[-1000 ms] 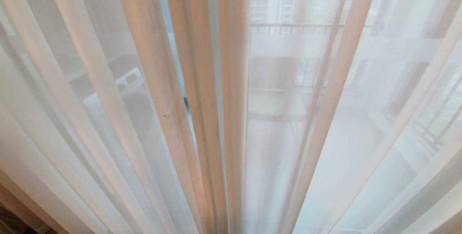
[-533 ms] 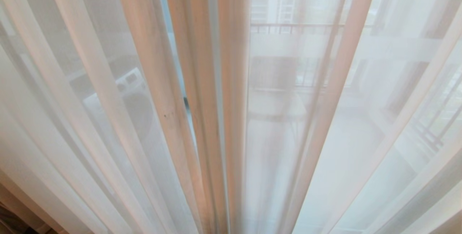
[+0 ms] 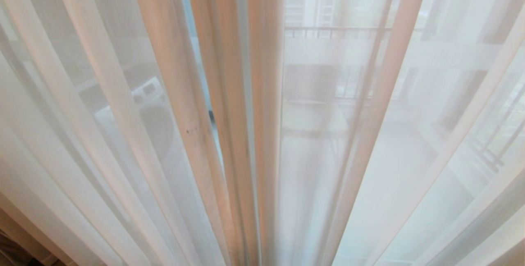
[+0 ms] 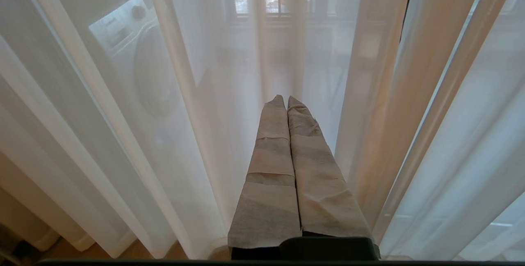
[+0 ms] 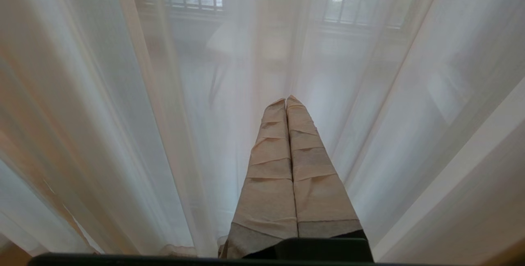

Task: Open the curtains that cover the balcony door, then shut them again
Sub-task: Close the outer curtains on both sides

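Note:
The curtains hang drawn across the whole head view as thin white sheer panels in long pleats. A narrow slit between two middle folds shows a strip of the balcony door behind them; the rest of the door is veiled. Neither arm shows in the head view. In the left wrist view my left gripper is shut, its tape-wrapped fingers pressed together and empty, close in front of the curtains. My right gripper is shut and empty too, pointing at the curtains.
Through the sheer fabric a white washing machine stands on the balcony at the left, and a dark railing runs across farther back. A bit of wooden floor shows under the curtain hem.

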### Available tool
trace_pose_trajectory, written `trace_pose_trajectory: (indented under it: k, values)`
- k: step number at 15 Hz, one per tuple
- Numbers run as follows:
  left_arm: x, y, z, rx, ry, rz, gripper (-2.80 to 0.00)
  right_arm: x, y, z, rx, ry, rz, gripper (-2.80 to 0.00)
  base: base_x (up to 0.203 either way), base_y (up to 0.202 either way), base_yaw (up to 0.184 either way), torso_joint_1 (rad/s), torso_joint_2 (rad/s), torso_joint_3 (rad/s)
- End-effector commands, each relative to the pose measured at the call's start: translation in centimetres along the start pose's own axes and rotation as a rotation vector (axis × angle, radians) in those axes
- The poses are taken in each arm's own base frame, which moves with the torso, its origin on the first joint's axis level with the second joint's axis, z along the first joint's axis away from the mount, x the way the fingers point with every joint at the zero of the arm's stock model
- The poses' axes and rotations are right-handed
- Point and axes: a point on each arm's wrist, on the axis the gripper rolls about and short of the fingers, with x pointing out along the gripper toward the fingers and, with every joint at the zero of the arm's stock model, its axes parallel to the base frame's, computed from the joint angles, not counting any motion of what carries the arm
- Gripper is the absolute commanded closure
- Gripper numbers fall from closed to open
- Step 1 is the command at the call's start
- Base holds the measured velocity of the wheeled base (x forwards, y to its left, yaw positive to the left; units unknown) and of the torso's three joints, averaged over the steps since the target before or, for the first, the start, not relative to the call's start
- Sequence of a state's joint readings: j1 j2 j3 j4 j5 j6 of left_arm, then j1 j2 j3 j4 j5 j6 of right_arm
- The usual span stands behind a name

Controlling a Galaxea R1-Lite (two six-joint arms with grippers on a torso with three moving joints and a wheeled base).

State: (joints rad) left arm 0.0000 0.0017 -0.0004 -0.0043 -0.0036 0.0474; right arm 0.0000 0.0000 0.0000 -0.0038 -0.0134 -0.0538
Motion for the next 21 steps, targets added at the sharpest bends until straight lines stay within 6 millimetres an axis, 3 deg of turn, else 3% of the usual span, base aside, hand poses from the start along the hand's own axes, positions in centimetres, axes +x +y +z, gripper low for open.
trace_pose_trajectory:
  k: [1, 18, 21]
  values:
    - [-0.01, 0.0, -0.01, 0.0, -0.002, 0.001, 0.0, 0.0, 0.0, 0.01, -0.001, -0.001, 0.0, 0.0, 0.0, 0.0, 0.0, 0.0, 0.0, 0.0]
    - [-0.01, 0.0, -0.01, -0.015, -0.002, 0.002, 0.0, 0.0, 0.0, 0.01, 0.0, -0.001, 0.0, 0.0, 0.0, 0.0, 0.0, 0.0, 0.0, 0.0]
    - [-0.01, 0.0, -0.01, -0.029, -0.002, 0.002, 0.0, 0.0, -0.01, 0.01, 0.038, -0.001, -0.003, 0.0, 0.001, 0.127, 0.003, 0.007, 0.0, 0.001]
